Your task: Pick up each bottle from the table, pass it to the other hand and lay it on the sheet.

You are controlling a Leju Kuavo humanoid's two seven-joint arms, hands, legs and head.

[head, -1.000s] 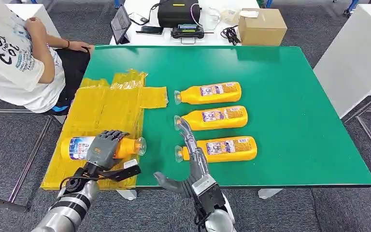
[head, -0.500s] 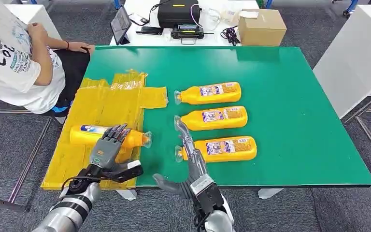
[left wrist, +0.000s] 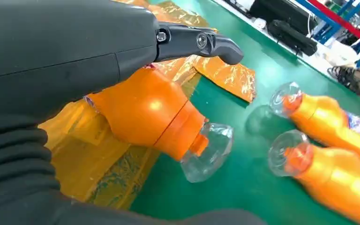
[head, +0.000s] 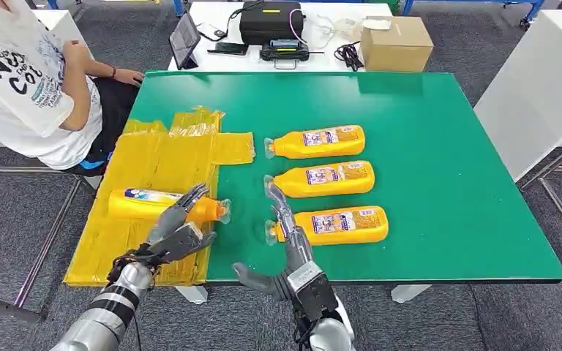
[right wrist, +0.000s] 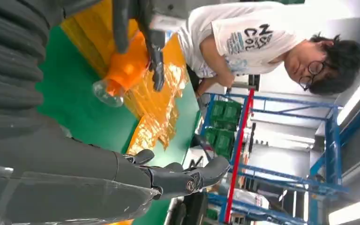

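An orange bottle (head: 154, 204) with a clear cap lies on its side on the yellow sheet (head: 154, 157), cap pointing toward the green table (head: 439, 146). My left hand (head: 178, 234) hovers just behind its neck, fingers stretched out over it and holding nothing. The left wrist view shows the bottle's neck (left wrist: 145, 112) under my straight fingers (left wrist: 201, 42). Three more orange bottles (head: 315, 141) (head: 320, 178) (head: 331, 224) lie in a row on the table. My right hand (head: 287, 238) is open, fingers extended beside the nearest bottle's cap.
A person (head: 29, 80) sits at the table's far left corner, close to the sheet. Beyond the table stands a white bench with a tablet (head: 183, 31), a black device (head: 271, 20) and a cardboard box (head: 396, 40). A white table (head: 549, 80) stands to the right.
My left hand shifted a little and turned by the bottle's neck with its fingers spread. The right hand stayed put. The person shifted slightly.
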